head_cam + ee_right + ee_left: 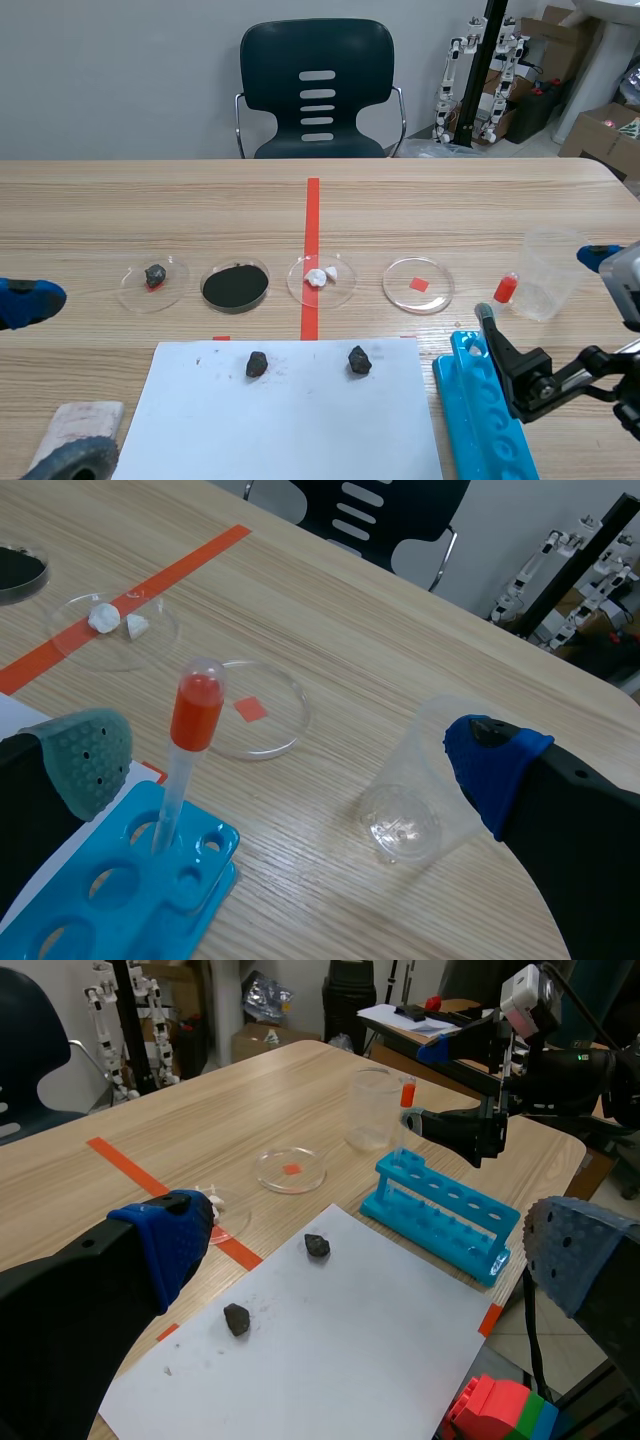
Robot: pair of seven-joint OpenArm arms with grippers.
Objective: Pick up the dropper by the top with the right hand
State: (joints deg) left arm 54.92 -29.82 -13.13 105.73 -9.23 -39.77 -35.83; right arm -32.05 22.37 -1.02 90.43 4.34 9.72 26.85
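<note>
The dropper [196,715], a clear tube with a red bulb on top, stands upright in the end hole of a blue rack [110,900]. It shows small in the scene view as the dropper [506,288], in the rack [485,410]. My right gripper [290,770] is open around it; the bulb sits close to the grey-green pad [85,760] and far from the blue pad [495,760], touching neither. My left gripper [50,380] is open at the table's left edge, holding nothing.
A clear plastic cup [548,275] stands just right of the dropper. Several petri dishes lie in a row: rock [153,283], black powder [236,285], white bits [322,278], red square [418,285]. A white sheet [290,420] carries two rocks.
</note>
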